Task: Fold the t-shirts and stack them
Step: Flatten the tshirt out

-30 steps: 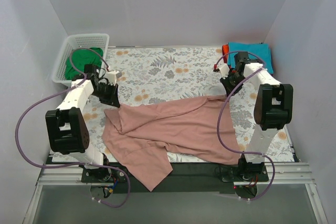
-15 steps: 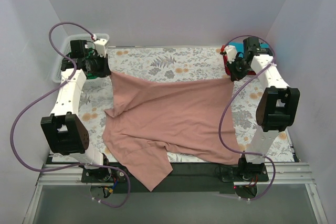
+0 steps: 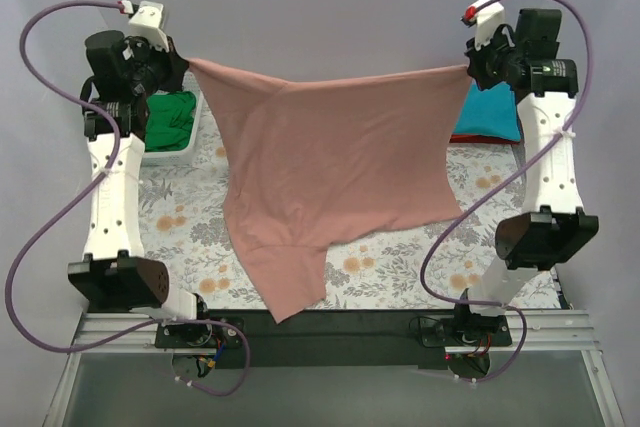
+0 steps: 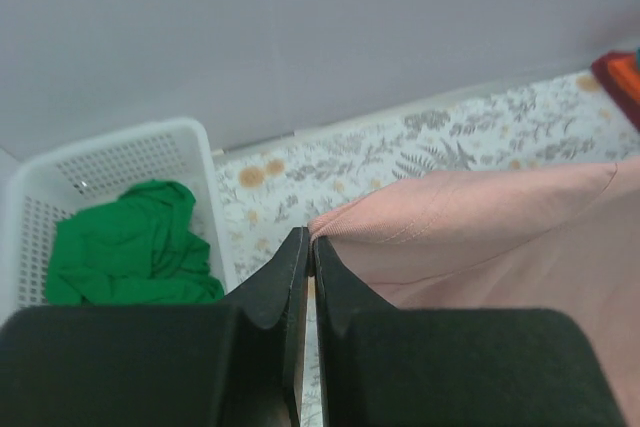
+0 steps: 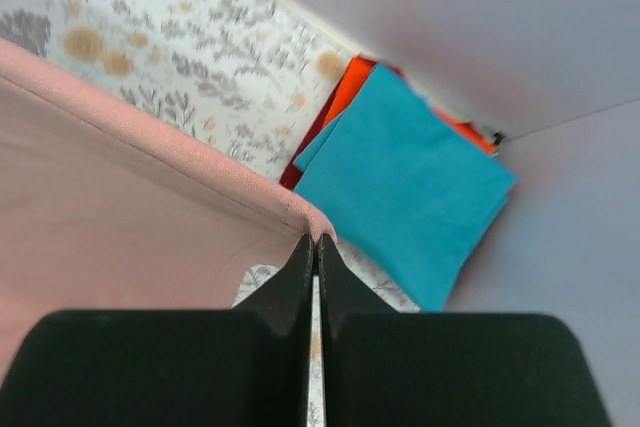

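Observation:
The dusty-pink t-shirt (image 3: 330, 167) hangs stretched in the air between both raised arms, its lower part draping down toward the near table edge. My left gripper (image 3: 183, 62) is shut on its left corner (image 4: 340, 219). My right gripper (image 3: 468, 69) is shut on its right corner (image 5: 315, 222). A green t-shirt (image 3: 168, 119) lies crumpled in the white basket (image 4: 150, 147). A folded teal t-shirt (image 5: 405, 177) lies on a red-orange one (image 5: 352, 82) at the far right.
The floral table cloth (image 3: 400, 267) covers the table. The white mesh basket (image 3: 185, 152) stands at the far left corner. Grey walls close in at the back and both sides.
Both arms have risen high and apart, lifting the pink t-shirt off the table until it hangs spread between them. One second ago it lay mostly spread out on the cloth.

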You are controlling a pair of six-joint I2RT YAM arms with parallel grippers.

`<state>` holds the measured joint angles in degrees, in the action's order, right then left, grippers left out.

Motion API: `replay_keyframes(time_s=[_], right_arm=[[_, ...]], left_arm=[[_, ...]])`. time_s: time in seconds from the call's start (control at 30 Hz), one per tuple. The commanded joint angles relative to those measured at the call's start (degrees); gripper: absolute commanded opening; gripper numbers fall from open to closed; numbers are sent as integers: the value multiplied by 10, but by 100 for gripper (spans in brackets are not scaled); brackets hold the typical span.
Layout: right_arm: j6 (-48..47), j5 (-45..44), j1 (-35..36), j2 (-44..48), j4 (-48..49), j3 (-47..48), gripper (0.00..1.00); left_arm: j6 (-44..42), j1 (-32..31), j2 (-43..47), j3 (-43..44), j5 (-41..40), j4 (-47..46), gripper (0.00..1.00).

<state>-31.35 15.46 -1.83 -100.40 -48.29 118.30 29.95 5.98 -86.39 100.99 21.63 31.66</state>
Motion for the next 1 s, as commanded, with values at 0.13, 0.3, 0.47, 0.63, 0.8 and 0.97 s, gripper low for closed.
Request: replay_keyframes(time_s=[0.13, 0.3, 0.47, 0.63, 0.8, 0.97], right_arm=[[57, -37, -4, 199, 104, -8, 1], [65, -76, -4, 351, 222, -99, 1], [64, -119, -5, 439, 276, -107, 1], [63, -140, -5, 467, 314, -76, 1], [32, -148, -4, 464, 333, -69, 1], [18, -127, -4, 458, 344, -109, 1]], left_arm=[[48, 8, 185, 28, -62, -98, 0], [48, 8, 282, 28, -85, -137, 0], [37, 9, 330, 68, -108, -140, 0], [18, 8, 351, 132, -125, -121, 0], [0, 7, 352, 160, -125, -81, 0], [-17, 7, 366, 99, -110, -42, 0]])
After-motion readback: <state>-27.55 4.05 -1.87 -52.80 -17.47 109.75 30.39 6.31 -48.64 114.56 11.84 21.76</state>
